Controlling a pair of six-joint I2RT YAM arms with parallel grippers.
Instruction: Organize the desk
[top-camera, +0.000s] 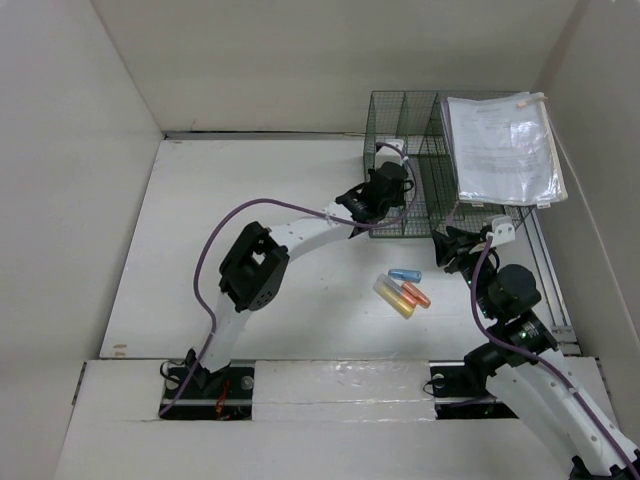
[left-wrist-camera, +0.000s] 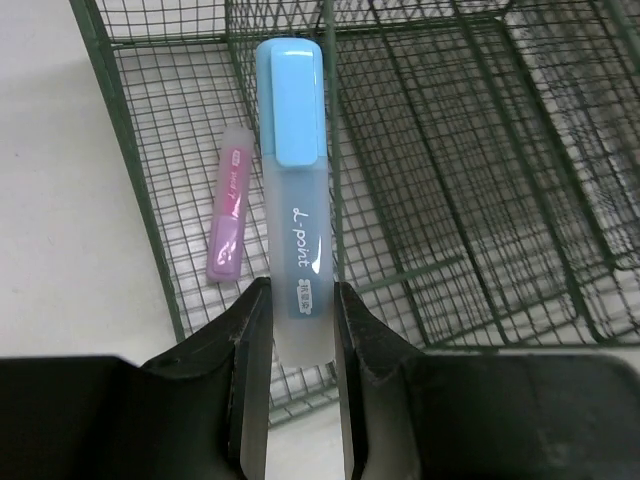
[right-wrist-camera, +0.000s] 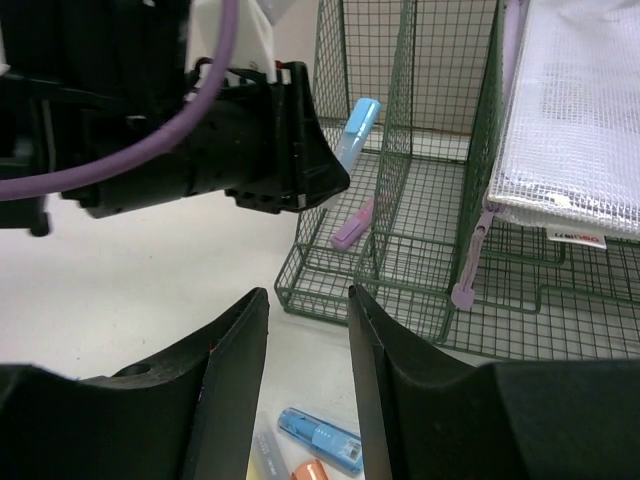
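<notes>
My left gripper (left-wrist-camera: 301, 290) is shut on the clear lower barrel of a light blue highlighter (left-wrist-camera: 295, 180), holding it over the left compartment of the dark green wire organizer (left-wrist-camera: 450, 200). A pink highlighter (left-wrist-camera: 227, 215) lies on that compartment's mesh floor. From above, the left gripper (top-camera: 385, 185) sits at the organizer's (top-camera: 420, 180) front left. My right gripper (right-wrist-camera: 308, 295) hangs open and empty above the white desk (top-camera: 220, 200), just in front of the organizer. Below it lie a blue highlighter (right-wrist-camera: 320, 438), an orange one (right-wrist-camera: 312, 471) and a yellow one (right-wrist-camera: 265, 455).
A clear mesh pouch of papers (top-camera: 503, 150) rests on the organizer's right side, its purple zipper pull (right-wrist-camera: 462, 290) hanging down. White walls bound the desk on the left, back and right. The loose highlighters (top-camera: 404, 288) lie between the two arms.
</notes>
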